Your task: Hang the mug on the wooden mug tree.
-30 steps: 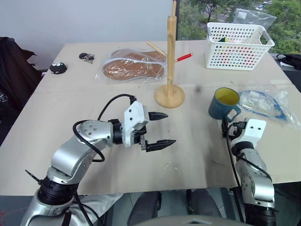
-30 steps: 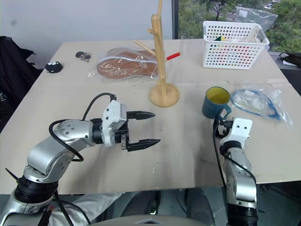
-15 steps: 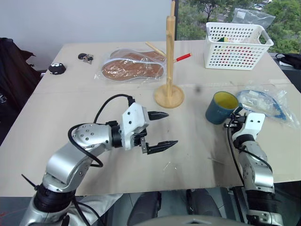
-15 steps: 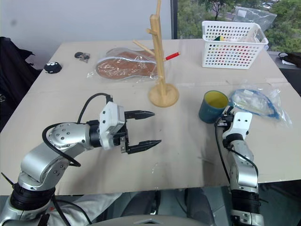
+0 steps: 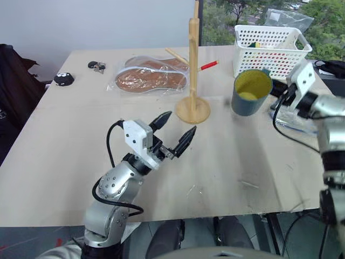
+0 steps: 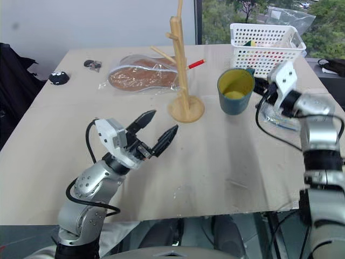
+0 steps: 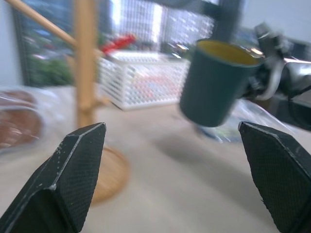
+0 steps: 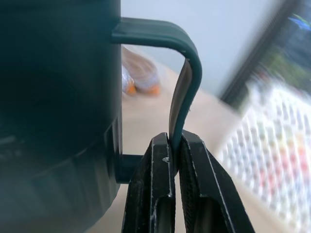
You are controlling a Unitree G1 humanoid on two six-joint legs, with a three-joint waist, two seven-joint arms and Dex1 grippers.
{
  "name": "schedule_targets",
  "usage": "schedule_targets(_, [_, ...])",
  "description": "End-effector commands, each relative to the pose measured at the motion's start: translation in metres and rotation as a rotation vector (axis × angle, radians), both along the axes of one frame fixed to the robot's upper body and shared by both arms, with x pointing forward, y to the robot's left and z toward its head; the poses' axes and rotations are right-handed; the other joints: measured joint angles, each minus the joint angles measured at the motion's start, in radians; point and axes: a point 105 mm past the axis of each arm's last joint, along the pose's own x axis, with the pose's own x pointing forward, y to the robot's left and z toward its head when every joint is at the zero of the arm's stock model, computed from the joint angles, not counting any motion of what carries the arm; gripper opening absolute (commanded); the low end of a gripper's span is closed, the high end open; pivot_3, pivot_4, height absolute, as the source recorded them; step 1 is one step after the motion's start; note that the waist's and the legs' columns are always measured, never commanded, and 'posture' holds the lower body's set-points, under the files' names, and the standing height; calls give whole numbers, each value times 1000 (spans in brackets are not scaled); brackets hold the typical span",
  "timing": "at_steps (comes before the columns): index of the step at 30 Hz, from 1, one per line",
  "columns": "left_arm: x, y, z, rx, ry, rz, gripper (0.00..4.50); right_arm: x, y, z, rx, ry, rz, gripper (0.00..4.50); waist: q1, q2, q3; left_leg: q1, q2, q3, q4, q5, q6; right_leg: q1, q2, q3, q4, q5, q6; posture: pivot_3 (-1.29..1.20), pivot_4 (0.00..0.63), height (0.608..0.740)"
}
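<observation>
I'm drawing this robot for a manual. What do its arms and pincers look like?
Both arms are rounded silver-grey metal segments with black joints and looping black cables. Each wrist ends in a white boxy housing. The left pincer and right pincer each have two black tapered fingers with finely textured pads.

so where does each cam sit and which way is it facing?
Left and right eye views: head, looking down over the table; both arms show.
Left wrist view: looks between the open left gripper at the wooden mug tree.
Right wrist view: the right gripper clamps the handle.
All views share the mug.
</observation>
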Motion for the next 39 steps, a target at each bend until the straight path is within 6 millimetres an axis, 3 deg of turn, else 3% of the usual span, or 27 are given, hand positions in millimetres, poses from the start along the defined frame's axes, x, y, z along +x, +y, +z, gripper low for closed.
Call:
schedule_targets(1, [-7,-1,25,-43,-127,52,4500,11,8,18,-136,-13,111,83,-1,0,1,-1,0,0,0,1,-2,0,0,1,-1,0,0,0,150,740])
schedule_targets(5, [-9,0,39,-71,-194,112,4500,19,27,36,-236,-13,191,83,-1,0,1,-3,-1,-1,0,1,-1,-3,-2,3,-3,0,0,0,150,740])
schedule_targets(12, [-15,-4,47,-120,-226,133,4500,26,47,49,-300,-24,209,83,3,0,1,-5,-1,-3,-2,0,-1,-5,-2,2,-6,0,0,0,150,740])
schedule_targets(22, [-19,-6,38,-127,-216,106,4500,36,72,63,-322,-52,169,83,0,2,2,-5,-1,-3,-2,0,-1,-5,-2,2,-4,0,0,0,150,740])
schedule_targets(34, [-22,-4,28,-126,-221,106,4500,41,96,65,-356,-62,159,83,-1,2,2,-5,-1,-3,-2,0,-1,-6,-2,2,-4,0,0,0,150,740])
schedule_targets(37, [-22,-4,26,-127,-222,107,4500,42,100,67,-352,-59,151,906,-3,3,3,-5,-1,-3,-2,0,-1,-6,-2,2,-4,0,0,0,150,740])
schedule_targets(39, [-22,-4,26,-128,-223,108,4500,43,99,68,-347,-60,138,1883,-4,3,3,-5,-1,-3,-2,0,-1,-6,-2,2,-3,0,0,0,150,740])
